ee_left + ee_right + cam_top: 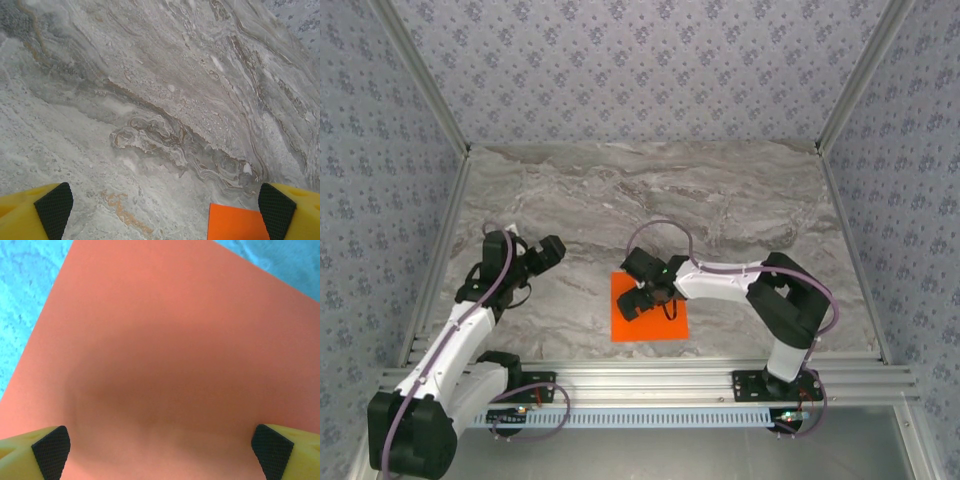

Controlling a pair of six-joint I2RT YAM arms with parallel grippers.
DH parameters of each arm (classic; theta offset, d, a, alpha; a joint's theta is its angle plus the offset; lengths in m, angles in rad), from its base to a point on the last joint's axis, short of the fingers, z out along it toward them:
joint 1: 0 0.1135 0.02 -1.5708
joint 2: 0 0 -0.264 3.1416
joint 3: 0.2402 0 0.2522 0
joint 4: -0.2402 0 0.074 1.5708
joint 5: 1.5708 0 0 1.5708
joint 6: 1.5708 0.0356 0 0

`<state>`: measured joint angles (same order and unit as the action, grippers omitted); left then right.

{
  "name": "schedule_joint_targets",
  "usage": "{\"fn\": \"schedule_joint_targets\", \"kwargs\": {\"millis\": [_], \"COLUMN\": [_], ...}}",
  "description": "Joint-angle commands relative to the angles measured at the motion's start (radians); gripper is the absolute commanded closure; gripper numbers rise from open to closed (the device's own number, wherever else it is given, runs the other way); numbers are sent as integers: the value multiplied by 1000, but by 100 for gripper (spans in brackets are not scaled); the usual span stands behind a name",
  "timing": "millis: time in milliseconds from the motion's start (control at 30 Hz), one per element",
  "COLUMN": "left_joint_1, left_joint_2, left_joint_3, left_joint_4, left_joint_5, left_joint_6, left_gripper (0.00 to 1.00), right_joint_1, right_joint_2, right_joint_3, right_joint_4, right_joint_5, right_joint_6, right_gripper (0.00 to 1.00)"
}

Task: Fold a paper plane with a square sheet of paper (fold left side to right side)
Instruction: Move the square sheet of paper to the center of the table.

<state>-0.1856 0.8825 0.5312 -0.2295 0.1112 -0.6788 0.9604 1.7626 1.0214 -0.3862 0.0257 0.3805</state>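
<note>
The square sheet of paper (655,322), bright orange-red, lies flat on the grey marbled tabletop near the front edge, between the two arm bases. My right gripper (642,300) hovers low over its left half, open, casting a dark shadow on the sheet (165,355); its yellow fingers with black pads (50,450) stand wide apart with nothing between them. My left gripper (552,250) is open to the left of the sheet, over bare marble. In the left wrist view a corner of the sheet (235,222) shows beside the right pad (275,210). The paper plane is not formed; the sheet is unfolded.
A grey marbled tabletop (720,200) runs back to patterned walls on three sides. An aluminium rail (650,378) carrying both arm bases lines the near edge. The right arm's white link (720,282) crosses over the table to the right of the sheet.
</note>
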Motion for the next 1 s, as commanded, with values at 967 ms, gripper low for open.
{"fn": "schedule_joint_targets", "kwargs": {"millis": [967], "left_joint_1": [-2], "left_joint_2": [157], "left_joint_3": [140], "left_joint_4": [-3], "left_joint_5": [44], "left_joint_6": [20], "left_gripper": [2], "right_joint_1": [-236], "right_joint_2": [149], "right_joint_3": [348], "right_joint_4": [-82], "right_joint_5": [-146], "right_joint_6": [-207], "right_gripper": [0]}}
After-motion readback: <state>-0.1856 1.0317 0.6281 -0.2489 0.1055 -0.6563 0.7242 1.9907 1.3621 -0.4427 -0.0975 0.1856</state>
